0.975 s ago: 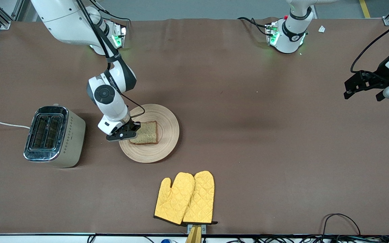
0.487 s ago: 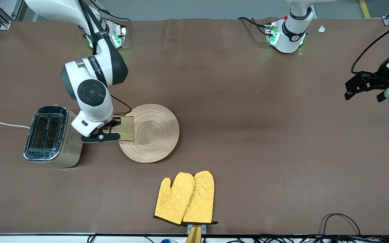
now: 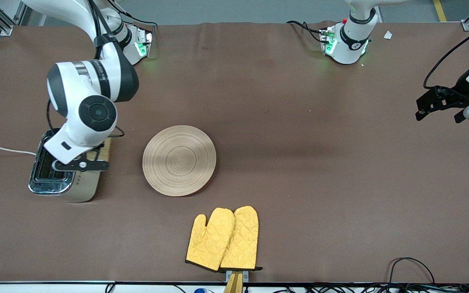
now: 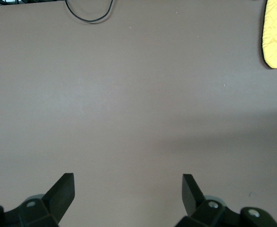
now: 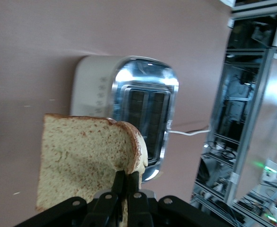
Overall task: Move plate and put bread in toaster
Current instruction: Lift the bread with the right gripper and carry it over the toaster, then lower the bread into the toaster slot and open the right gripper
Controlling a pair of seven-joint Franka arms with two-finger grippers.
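Note:
My right gripper [image 3: 84,162] is shut on one edge of the bread [image 3: 104,150] and holds it in the air over the toaster [image 3: 51,184]. In the right wrist view the bread [image 5: 84,158] hangs upright from the closed fingers [image 5: 120,182], just above the toaster's [image 5: 129,106] chrome top with its two dark slots. The plate [image 3: 179,160] lies bare on the table, beside the toaster toward the left arm's end. My left gripper [image 3: 438,115] waits open and empty above the table at the left arm's end; its view shows the open gripper [image 4: 128,183] over bare table.
A pair of yellow oven mitts [image 3: 223,239] lies nearer the front camera than the plate, and one mitt's edge [image 4: 276,33] shows in the left wrist view. The toaster's white cord [image 3: 2,149] runs off the table's end. Black cables [image 3: 411,266] lie at the front edge.
My right gripper lifted the bread off the plate and carried it toward the right arm's end, to above the toaster. The plate is now bare. The left arm has not moved.

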